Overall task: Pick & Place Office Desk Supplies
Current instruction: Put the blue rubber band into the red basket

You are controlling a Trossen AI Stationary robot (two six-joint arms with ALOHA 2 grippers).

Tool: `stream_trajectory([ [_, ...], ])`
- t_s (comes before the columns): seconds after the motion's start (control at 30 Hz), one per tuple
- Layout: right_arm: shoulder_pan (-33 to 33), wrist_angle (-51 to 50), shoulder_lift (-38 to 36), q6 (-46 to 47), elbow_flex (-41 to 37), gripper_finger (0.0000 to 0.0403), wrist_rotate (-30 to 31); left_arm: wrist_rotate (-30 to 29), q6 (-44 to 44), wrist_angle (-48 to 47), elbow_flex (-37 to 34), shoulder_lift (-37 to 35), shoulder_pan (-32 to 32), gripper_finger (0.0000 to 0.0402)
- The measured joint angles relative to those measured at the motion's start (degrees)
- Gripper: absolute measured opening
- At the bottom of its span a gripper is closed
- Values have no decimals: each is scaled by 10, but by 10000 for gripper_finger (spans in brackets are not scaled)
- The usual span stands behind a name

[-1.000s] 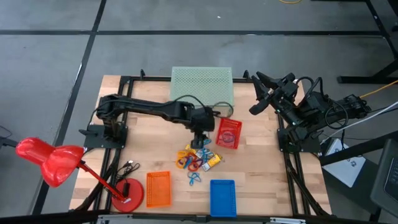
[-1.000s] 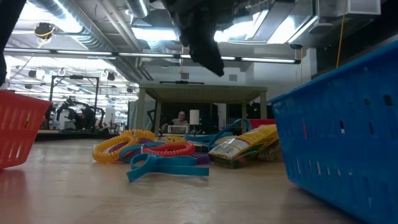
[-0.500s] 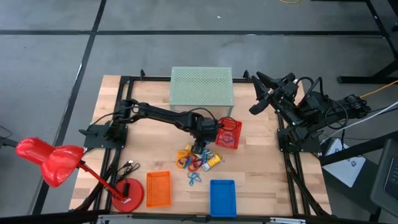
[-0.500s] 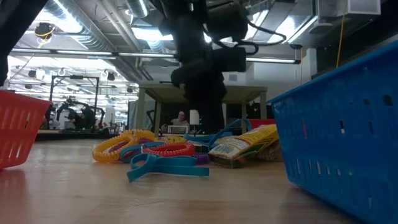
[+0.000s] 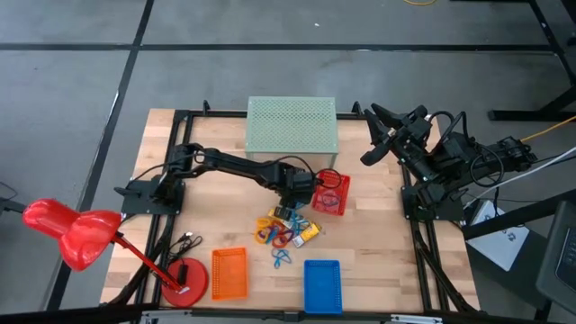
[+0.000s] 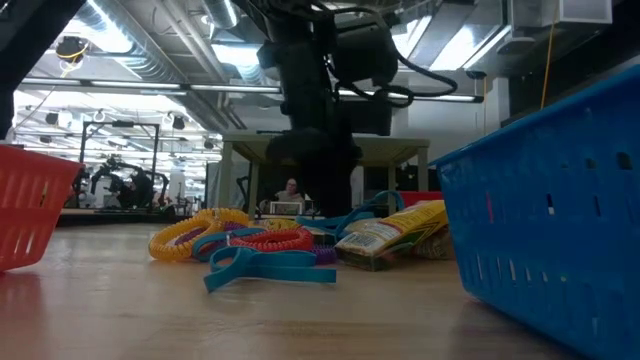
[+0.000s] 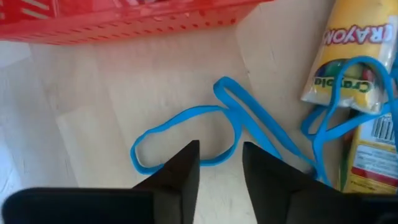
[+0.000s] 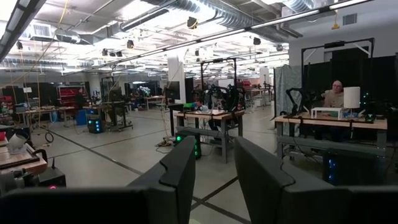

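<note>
Start with the big things: the bench (image 5: 378,225) holds one green mesh box (image 5: 292,126), one red lamp (image 5: 72,236) at its left corner, and three small baskets: a red basket (image 5: 334,202) beside the pile, an orange basket (image 5: 229,273) and a blue basket (image 5: 322,286) at the near edge. Your two arms come next. The right gripper (image 5: 382,135) waits up high at the right side of the bench, well apart from everything, and in its wrist view its jaws stand partly apart with nothing between them. The left gripper (image 5: 290,209) is down low at the pile of supplies (image 5: 286,229), right next to the red basket. In the left wrist view its jaws are a little way apart, and a blue rubber band lies flat on the wood just past the tips; you hold nothing yet. To do this step well, come straight down so one finger lands inside the loop and one outside, then squeeze on the thin blue band only. Keep away from the crayon pack (image 7: 357,68) touching the other blue loop, or you may drag both. Lift slowly. In the pile you can count two crayon packs and at least two blue rubber bands; the rings overlap, so I cannot count them surely.
</note>
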Motion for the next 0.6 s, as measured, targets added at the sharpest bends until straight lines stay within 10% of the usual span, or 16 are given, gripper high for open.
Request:
stream_trajectory([
  [0.6, 0, 0, 0, 0, 0, 114, -1, 9, -16, 3, 2, 34, -10, 130],
])
